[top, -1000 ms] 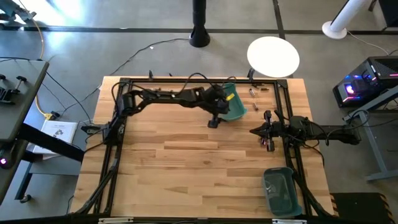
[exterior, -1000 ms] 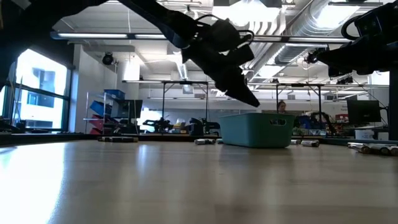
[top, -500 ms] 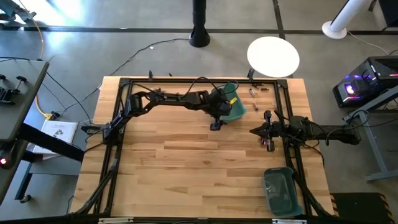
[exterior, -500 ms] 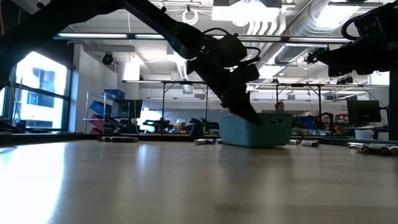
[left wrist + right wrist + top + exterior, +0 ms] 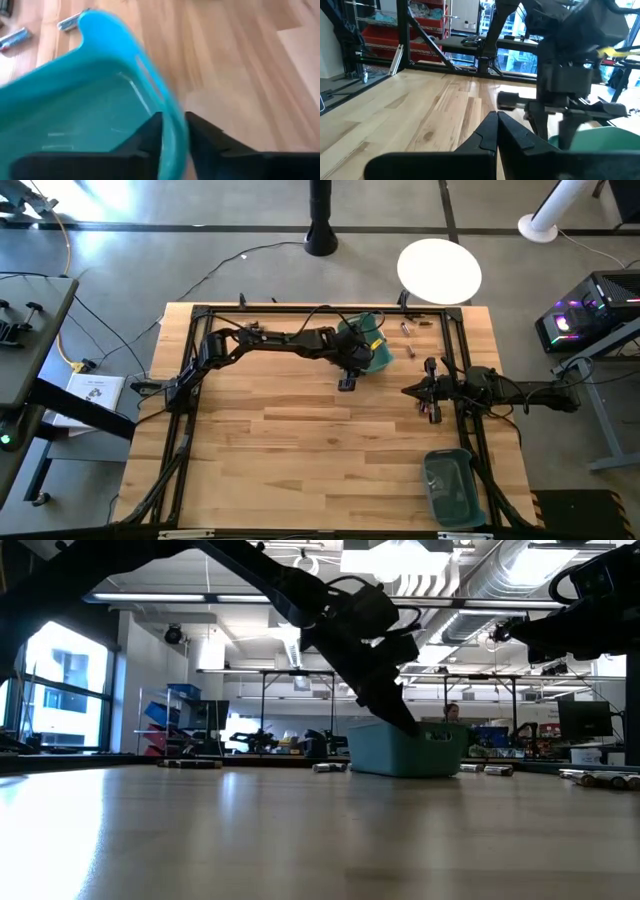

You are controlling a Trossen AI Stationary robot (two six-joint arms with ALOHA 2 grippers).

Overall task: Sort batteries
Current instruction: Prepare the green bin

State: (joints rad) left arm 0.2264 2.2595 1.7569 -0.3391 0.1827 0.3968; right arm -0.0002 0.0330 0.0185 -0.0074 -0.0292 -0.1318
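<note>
Teal bin (image 5: 100, 90) has its wall clamped between the left gripper (image 5: 172, 132) jaws; batteries (image 5: 590, 778) lie loose on the tabletop (image 5: 300, 440) beside it, unsorted. Right gripper (image 5: 497, 131) waits near, jaws together.

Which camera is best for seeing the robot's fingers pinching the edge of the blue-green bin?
The left wrist view: the left gripper has a finger on each side of the teal plastic bin's wall. The high view shows that bin small, partly under the arm. The low view shows only its side. The right wrist view glimpses a green corner.
</note>
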